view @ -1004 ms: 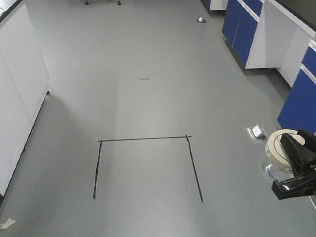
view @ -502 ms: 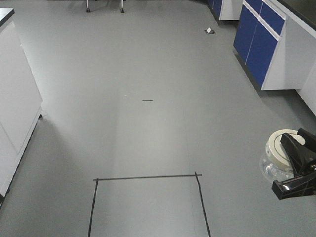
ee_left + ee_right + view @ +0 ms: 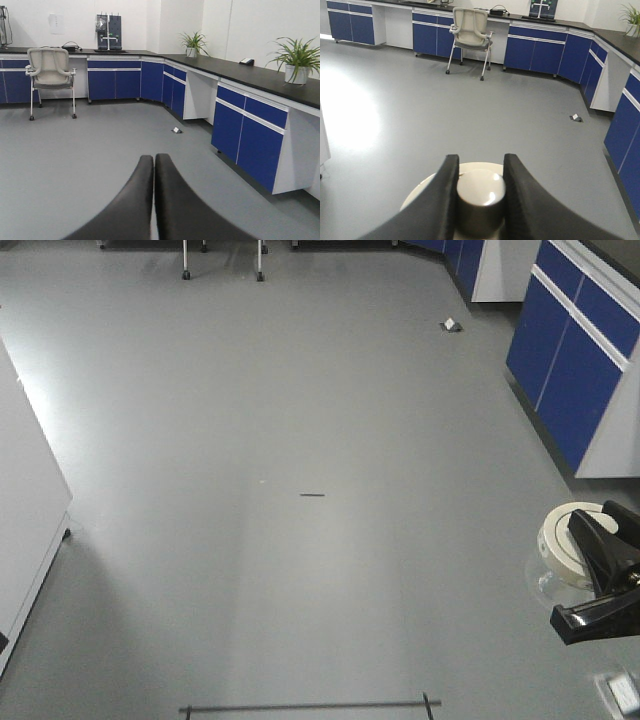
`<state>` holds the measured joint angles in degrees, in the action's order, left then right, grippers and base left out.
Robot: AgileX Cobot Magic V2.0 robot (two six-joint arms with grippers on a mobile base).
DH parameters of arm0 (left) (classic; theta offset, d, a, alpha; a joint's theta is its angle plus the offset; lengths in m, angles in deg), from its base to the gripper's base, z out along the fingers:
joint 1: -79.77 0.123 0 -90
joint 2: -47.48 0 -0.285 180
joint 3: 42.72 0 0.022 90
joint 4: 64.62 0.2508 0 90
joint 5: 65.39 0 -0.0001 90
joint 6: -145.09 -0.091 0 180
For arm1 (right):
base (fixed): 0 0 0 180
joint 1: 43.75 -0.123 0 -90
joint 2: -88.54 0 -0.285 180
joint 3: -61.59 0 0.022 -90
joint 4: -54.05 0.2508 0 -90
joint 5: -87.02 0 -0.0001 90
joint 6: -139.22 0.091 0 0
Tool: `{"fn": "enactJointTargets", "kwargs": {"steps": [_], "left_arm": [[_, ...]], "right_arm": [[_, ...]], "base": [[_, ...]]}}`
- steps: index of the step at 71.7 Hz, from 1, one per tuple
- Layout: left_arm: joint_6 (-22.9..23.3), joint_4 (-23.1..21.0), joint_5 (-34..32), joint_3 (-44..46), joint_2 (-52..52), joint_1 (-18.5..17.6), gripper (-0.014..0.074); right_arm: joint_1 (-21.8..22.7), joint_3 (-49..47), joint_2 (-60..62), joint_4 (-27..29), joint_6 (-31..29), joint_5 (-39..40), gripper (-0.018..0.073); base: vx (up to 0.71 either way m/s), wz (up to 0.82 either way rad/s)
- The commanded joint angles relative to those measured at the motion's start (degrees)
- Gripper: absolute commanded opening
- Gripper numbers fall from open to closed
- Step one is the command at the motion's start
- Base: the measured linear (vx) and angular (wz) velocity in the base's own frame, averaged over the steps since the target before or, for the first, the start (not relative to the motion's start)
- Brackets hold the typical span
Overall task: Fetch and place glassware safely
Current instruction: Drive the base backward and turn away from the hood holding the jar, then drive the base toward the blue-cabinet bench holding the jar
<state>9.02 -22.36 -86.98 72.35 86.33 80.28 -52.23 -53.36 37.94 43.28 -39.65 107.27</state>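
Glassware [image 3: 556, 560], one small clear jar with a cream lid [image 3: 560, 538], sits at the right edge of the front view, held off the floor [image 3: 300, 390] by the right gripper [image 3: 598, 522]. In the right wrist view the two jaws are clamped on the lid's round knob [image 3: 481, 192], one on each side, so the jar lies straight ahead of them and just beneath. Its short axis runs through that knob, with the glass body showing below the lid. Only the knob is gripped, so my guess is the body depends on the lid's fit. Any set-down looks like the right arm's job, as it alone carries the jar.

The left gripper [image 3: 154, 159] has its jaws pressed together with nothing between them, and is well apart from the jar.

A thin dark tape line [image 3: 310, 705] crosses the floor near the bottom edge, and one short dash [image 3: 312, 495] lies farther out. One small pale scrap [image 3: 452, 325] rests near the blue cupboards [image 3: 570, 370]. Beyond stands one wheeled chair [image 3: 470, 25]. Two potted plants [image 3: 297, 55] stand on the long black table [image 3: 260, 75]. No landing spot for the jar is evident.
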Motion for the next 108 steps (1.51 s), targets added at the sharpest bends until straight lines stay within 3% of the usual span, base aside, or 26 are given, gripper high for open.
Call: {"fn": "enactJointTargets", "kwargs": {"steps": [1,108], "left_arm": [[0.57,-1.40,-2.95,1.47,0.09,-0.31,-0.0007],[0.57,-1.40,-2.95,1.47,0.09,-0.31,-0.0007]], "right_arm": [[0.15,-1.64,0.51,-0.05,-0.13,6.19,-0.0003],[0.15,-1.64,0.51,-0.05,-0.13,6.11,-0.0003]], "base": [[0.59,0.08],[0.67,0.02]]}}
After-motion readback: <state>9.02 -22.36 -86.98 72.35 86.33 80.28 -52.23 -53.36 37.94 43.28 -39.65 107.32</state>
